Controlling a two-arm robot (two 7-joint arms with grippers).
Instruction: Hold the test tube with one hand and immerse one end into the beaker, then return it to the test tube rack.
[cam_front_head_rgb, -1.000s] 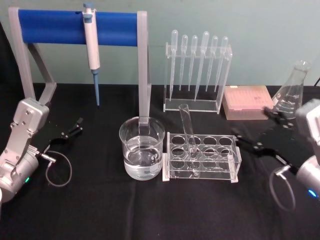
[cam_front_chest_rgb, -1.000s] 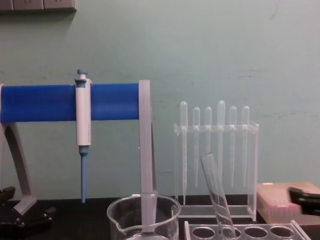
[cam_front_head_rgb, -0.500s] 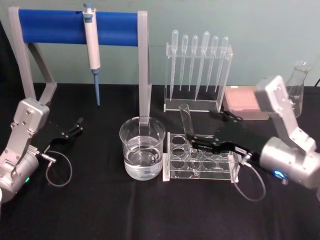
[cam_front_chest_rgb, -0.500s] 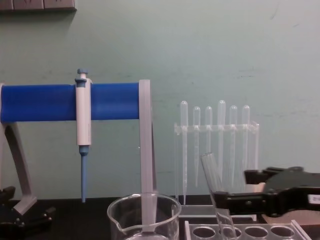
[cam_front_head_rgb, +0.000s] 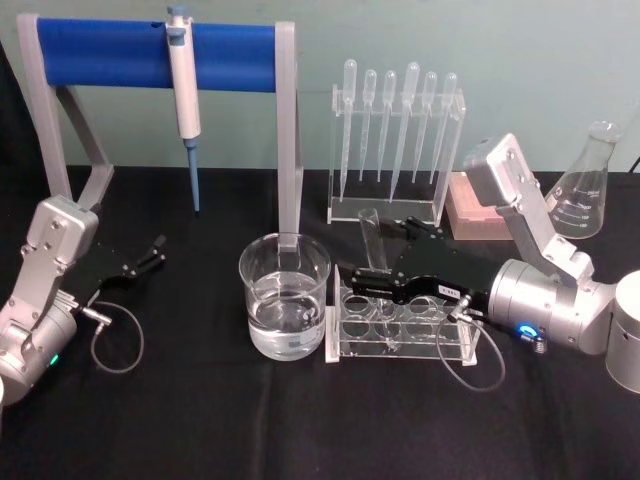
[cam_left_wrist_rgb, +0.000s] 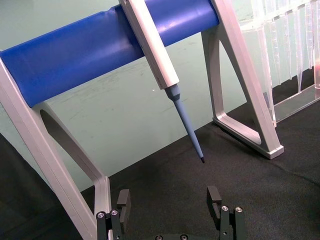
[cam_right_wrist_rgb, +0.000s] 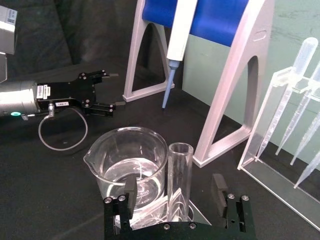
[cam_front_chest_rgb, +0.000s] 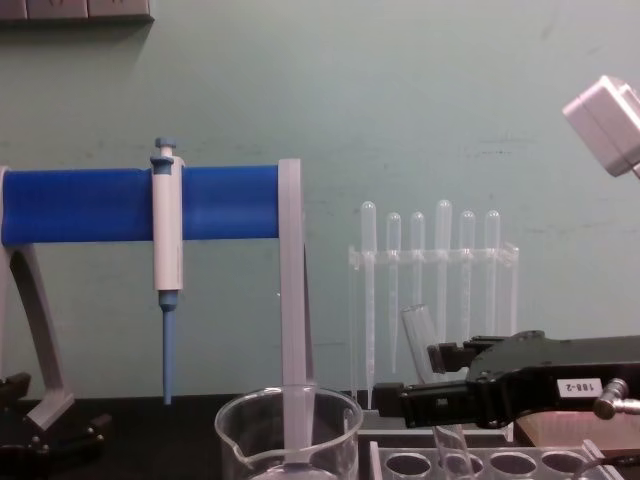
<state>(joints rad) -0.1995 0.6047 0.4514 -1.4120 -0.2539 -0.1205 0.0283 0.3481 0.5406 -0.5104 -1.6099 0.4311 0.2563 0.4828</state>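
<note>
Around the racked test tube (cam_front_head_rgb: 373, 240), the open, empty right tool (cam_right_wrist_rgb: 175, 186) should be closed gently; the open left tool (cam_left_wrist_rgb: 169, 196) is parked at the left.

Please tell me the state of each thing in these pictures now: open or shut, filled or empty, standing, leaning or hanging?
test tube: leaning in the rack, not gripped.
beaker: upright, partly filled with clear liquid.
right gripper: open, one jaw on each side of the test tube.
left gripper: open, parked at the left.
micropipette: hanging on the blue stand.
pipettes: hanging, tips down.
</note>
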